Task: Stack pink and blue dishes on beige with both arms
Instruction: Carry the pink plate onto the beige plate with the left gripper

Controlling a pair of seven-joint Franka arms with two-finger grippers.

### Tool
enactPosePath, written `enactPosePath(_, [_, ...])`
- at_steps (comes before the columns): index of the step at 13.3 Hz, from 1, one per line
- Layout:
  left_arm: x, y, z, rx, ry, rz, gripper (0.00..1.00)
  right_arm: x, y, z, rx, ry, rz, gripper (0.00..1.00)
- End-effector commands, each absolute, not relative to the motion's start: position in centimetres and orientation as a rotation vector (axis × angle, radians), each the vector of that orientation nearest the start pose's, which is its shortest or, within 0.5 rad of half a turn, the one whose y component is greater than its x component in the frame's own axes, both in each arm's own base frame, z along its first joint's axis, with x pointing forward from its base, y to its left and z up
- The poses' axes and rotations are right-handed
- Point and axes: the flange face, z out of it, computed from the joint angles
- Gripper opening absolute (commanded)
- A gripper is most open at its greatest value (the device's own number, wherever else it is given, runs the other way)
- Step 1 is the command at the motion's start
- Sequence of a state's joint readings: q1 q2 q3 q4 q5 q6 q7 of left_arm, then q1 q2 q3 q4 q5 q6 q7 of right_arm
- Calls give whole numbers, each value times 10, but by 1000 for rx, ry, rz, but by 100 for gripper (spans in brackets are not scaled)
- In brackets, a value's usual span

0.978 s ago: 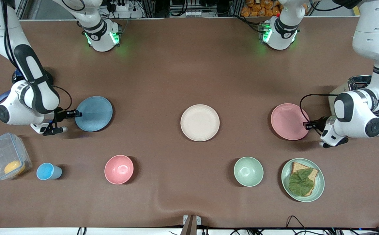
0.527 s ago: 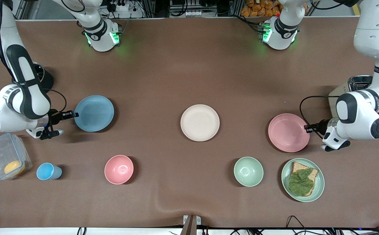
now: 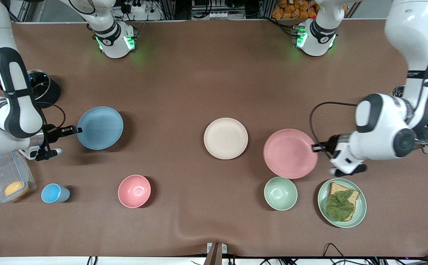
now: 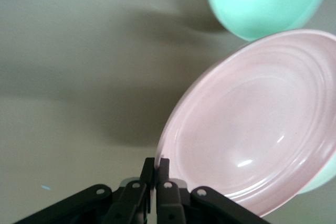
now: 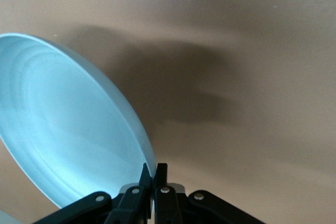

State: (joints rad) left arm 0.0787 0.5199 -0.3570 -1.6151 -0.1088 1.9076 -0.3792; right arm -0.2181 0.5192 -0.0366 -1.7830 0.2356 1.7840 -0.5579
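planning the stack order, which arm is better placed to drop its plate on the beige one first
Left, probably. The left gripper is shut on the pink plate's rim, lifted and already beside the beige plate. The right gripper, shut on the blue plate, is much farther off, toward the right arm's end of the table.

There are four plates: pink plate (image 3: 290,153), blue plate (image 3: 100,127), beige plate (image 3: 225,138), green plate (image 3: 361,211). Two bowls: pink bowl (image 3: 134,191), green bowl (image 3: 280,193). One blue cup (image 3: 53,193).
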Motion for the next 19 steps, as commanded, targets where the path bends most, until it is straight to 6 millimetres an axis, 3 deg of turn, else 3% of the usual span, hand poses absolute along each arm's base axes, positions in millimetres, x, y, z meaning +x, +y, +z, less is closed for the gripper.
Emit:
enactPosePath(1, [630, -210, 319, -3296, -263, 511, 0, 585, -133, 237, -2672, -264, 547, 0])
enactPosePath(5, [611, -259, 302, -3326, -201, 587, 0, 592, -125, 248, -2670, -251, 562, 0])
enactPosePath(9, [594, -294, 264, -3343, -224, 596, 0, 598, -85, 254, -2657, -255, 631, 0])
enactPosePath(12, [591, -303, 259, -3352, -214, 580, 0, 605, -59, 264, -2672, -229, 667, 0])
enactPosePath(14, [584, -325, 252, -3370, -180, 553, 0, 607, -43, 265, -2680, -244, 676, 0])
enactPosePath(19, [572, -335, 224, -3373, -193, 575, 0, 613, -15, 276, -2680, -275, 710, 0])
